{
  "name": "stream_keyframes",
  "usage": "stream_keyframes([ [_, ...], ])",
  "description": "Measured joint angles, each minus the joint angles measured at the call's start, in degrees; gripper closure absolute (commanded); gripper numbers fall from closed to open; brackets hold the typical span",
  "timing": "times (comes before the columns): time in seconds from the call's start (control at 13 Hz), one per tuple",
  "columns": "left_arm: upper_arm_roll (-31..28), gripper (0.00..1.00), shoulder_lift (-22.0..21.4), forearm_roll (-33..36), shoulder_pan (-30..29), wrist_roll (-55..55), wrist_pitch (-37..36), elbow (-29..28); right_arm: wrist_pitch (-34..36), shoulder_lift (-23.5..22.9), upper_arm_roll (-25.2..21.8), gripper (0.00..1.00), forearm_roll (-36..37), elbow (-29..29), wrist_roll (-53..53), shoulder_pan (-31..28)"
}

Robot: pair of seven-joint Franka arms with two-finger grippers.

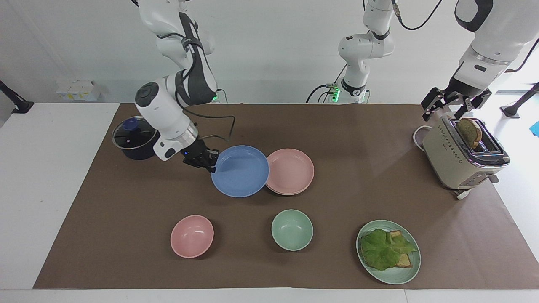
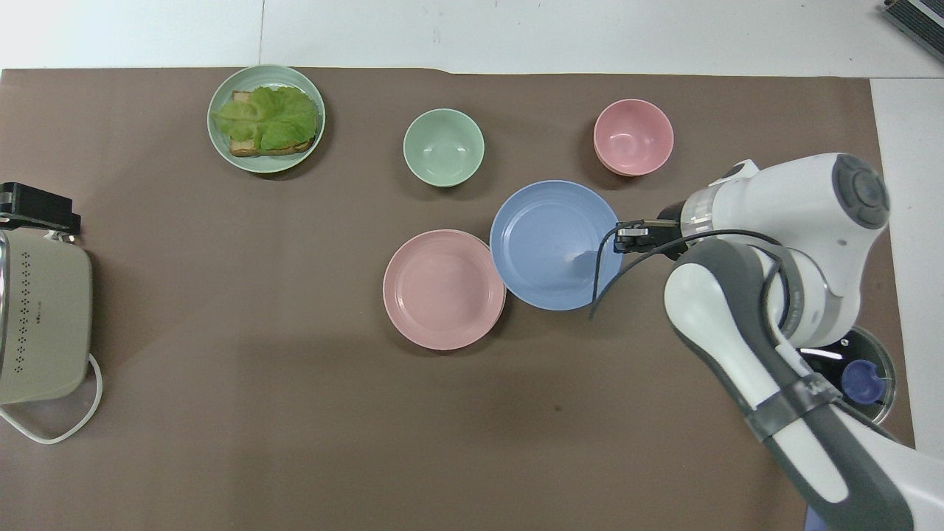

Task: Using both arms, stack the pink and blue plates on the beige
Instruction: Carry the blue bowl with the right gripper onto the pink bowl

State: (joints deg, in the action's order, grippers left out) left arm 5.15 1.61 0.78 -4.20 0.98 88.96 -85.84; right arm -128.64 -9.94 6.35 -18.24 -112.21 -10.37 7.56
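Saucepan (image 1: 134,143) with a glass lid sits at the right arm's end of the brown mat (image 1: 269,252), close to the robots. Beside it the right gripper (image 1: 209,162) is clenched on the rim of the blue plate (image 1: 240,171), holding it up over the mat with its edge just lapping over the pink plate (image 1: 290,170). That pink plate lies mid-table on top of the beige plate (image 1: 283,192), of which only a thin pale rim shows beneath. Farther from the robots stand a pink bowl (image 1: 192,236), a green bowl (image 1: 292,229) and, toward the left arm's end, a pale green plate (image 1: 393,275) carrying lettuce (image 1: 383,249) and toast. At that end a toaster (image 1: 459,158) holds a slice of bread (image 1: 470,131), and the left gripper (image 1: 454,107) waits over it, fingers spread and empty.
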Motion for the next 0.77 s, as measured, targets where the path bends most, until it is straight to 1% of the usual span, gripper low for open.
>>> stream_keyframes([
  [0.15,-0.03,0.00,0.00,0.00,0.00,0.00,0.00,0.00,-0.88,-1.04,0.01,1.00,0.22,0.98,-5.32,3.03],
  [0.31,-0.03,0.00,0.00,0.00,0.00,0.00,0.00,0.00,-0.99,-2.83,-0.01,1.00,0.25,2.93,-8.78,4.75],
  [0.54,-0.03,0.00,0.00,0.00,0.00,0.00,0.00,0.00,-2.51,-5.61,-0.03,1.00,0.25,4.30,-11.16,6.61],
  [0.77,-0.03,0.00,0.00,0.00,0.00,0.00,0.00,0.00,-3.16,-7.36,-0.02,1.00,0.25,4.45,-11.81,8.00],
])
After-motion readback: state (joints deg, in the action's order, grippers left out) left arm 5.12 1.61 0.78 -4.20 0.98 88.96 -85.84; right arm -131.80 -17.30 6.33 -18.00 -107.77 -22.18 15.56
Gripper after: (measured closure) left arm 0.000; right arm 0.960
